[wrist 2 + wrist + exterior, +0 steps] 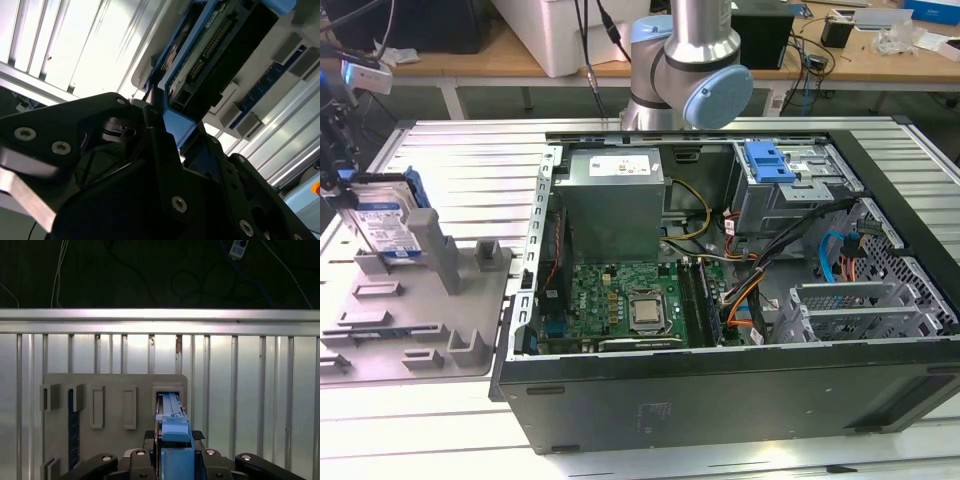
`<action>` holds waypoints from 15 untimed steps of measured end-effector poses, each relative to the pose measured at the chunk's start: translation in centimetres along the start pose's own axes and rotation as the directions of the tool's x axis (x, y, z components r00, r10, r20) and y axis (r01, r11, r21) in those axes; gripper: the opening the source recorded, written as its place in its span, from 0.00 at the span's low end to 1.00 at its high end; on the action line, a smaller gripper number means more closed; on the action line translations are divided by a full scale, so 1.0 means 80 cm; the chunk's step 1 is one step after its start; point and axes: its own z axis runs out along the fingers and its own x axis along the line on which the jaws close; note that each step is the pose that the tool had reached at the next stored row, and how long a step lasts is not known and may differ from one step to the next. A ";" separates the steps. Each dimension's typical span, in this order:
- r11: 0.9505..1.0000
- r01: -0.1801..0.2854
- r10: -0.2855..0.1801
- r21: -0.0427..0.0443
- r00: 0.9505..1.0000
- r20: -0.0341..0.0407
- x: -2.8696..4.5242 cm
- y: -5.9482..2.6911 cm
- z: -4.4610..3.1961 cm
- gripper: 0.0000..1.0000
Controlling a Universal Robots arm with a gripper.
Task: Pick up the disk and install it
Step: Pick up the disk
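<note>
- At the exterior view's far left, the gripper (342,188) is clamped on the disk (382,222). In the first wrist view its dark fingers (149,435) press on either side of the blue carrier.
- The disk stands on edge. It has a silver body, a white-and-blue label facing out and a blue plastic bracket round its rim. The second wrist view shows its green circuit board and connector.
- Its lower edge is at a slot of the grey fixture tray (470,335); whether it is seated or just above, I cannot tell.
- Further right lies the open computer case (720,400). Its grey drive cage (790,190) is well apart from the disk.
</note>
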 end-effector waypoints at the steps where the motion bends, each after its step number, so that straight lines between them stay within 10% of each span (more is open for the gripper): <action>1: 1.000 0.000 0.000 0.000 1.000 0.000 0.0002 0.000 -0.0028 0.37; 15: 1.000 0.000 0.000 0.000 1.000 0.000 0.0020 0.000 -0.0399 0.37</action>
